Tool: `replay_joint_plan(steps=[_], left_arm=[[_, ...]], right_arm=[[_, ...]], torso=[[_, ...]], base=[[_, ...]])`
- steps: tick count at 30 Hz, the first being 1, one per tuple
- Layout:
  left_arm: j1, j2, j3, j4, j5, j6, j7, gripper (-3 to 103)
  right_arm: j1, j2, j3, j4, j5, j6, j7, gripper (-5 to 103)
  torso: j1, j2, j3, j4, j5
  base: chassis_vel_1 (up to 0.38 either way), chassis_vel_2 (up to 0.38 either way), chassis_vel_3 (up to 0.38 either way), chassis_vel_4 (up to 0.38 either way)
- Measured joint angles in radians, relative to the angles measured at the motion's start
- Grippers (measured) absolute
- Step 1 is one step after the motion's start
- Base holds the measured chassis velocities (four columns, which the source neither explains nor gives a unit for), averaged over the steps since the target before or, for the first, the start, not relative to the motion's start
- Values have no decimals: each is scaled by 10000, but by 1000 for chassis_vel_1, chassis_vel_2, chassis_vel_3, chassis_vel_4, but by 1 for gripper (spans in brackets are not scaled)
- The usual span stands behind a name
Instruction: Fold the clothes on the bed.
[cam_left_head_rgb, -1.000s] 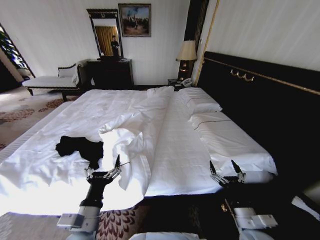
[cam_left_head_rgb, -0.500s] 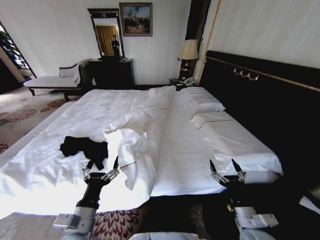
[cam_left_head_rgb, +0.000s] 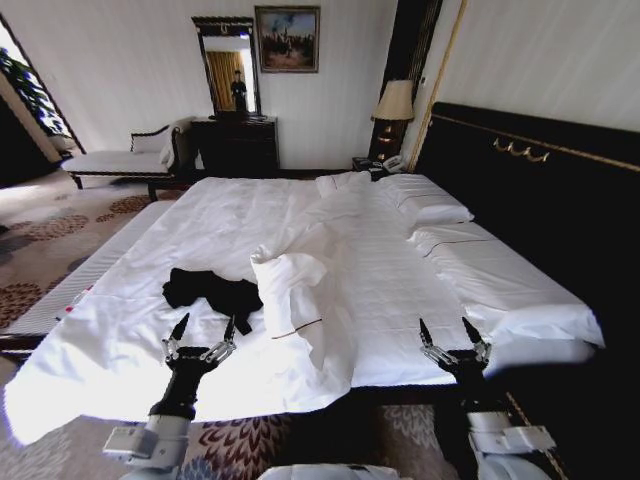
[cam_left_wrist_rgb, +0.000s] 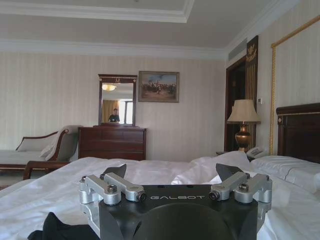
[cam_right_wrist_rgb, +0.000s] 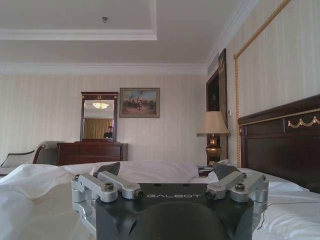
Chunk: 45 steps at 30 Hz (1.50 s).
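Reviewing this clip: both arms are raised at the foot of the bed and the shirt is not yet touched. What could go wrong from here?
1. The black T-shirt lies crumpled right beside a raised fold of white duvet; the open left gripper might pinch bedding along with it.
2. The shirt is bunched, so finding sleeves or hem could be hard.
3. The open right gripper hovers well off to the shirt's side, so two-handed spreading may need repositioning.

Daylight from left, glaring white bed (cam_left_head_rgb: 120, 345), wide-angle distortion
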<state>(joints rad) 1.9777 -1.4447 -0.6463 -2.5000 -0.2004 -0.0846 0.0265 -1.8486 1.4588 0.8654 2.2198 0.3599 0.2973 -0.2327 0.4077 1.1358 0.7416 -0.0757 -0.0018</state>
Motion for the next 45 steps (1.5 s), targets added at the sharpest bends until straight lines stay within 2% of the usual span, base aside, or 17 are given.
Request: replay_joint_plan(steps=[6,14,22,26,33,34,35,38,39,42,43,45], left_arm=[[147,-34,-261,-1,25,-122,-22,100],[402,-193,-586,-3,38,-206,-81,100],[819,-653,-354,-2,930,-206,-157,100],[901,-807,-379,-3,1098,-204,-236,100],[820,-1137,-815,-2,788,-23,-646,100],[846,-1209,-956,-2,609,-11,-693,100],[865,-1232,-992,-2,573,-14,-698,100],[1028,-1444,-1203,-1,451,-99,-697,100],[1028,-1444,-1203,-1,451,-99,-697,100],[1059,-1639,-1266,0,522,-63,-695,100],[1059,-1639,-1266,0,522,-63,-695,100],[1104,-1655,-1264,0,652,-32,-693,100]], right_arm=[[192,-332,35,-186,257,-33,30,100],[515,-569,-78,-525,357,-101,24,100],[1171,-1030,-270,-1042,903,-153,42,100],[1429,-1177,-373,-1192,1155,-153,110,100],[2330,-1766,-957,-1573,2036,-70,348,100],[2604,-2114,-1219,-1641,2606,-93,406,100],[2657,-2195,-1270,-1650,2752,-107,428,100],[3171,-3420,-1922,-1577,4985,-583,730,100],[3171,-3420,-1922,-1577,4985,-583,730,100],[3634,-4752,-2625,-849,8031,-2354,1504,100],[3634,-4752,-2625,-849,8031,-2354,1504,100],[4067,-5184,-3033,-563,9515,-3461,2087,100]], torso=[[1,-1,-1,0,-5],[1,-2,0,0,6],[0,-1,-1,0,-1],[0,0,0,-1,1],[3,-2,1,0,1],[2,-2,1,2,1],[2,-2,1,1,1],[0,-1,1,2,4],[0,-1,1,2,4],[0,0,1,-2,0],[0,0,1,-2,0],[0,0,1,-2,-3]], base=[[102,108,-102,-110],[-2,-13,2,4],[2,8,-1,-7],[-1,31,-2,-25],[-9,22,4,-30],[0,0,0,0],[0,0,0,0],[0,0,0,0],[0,0,0,0],[0,0,0,0],[0,0,0,0],[0,0,0,0]])
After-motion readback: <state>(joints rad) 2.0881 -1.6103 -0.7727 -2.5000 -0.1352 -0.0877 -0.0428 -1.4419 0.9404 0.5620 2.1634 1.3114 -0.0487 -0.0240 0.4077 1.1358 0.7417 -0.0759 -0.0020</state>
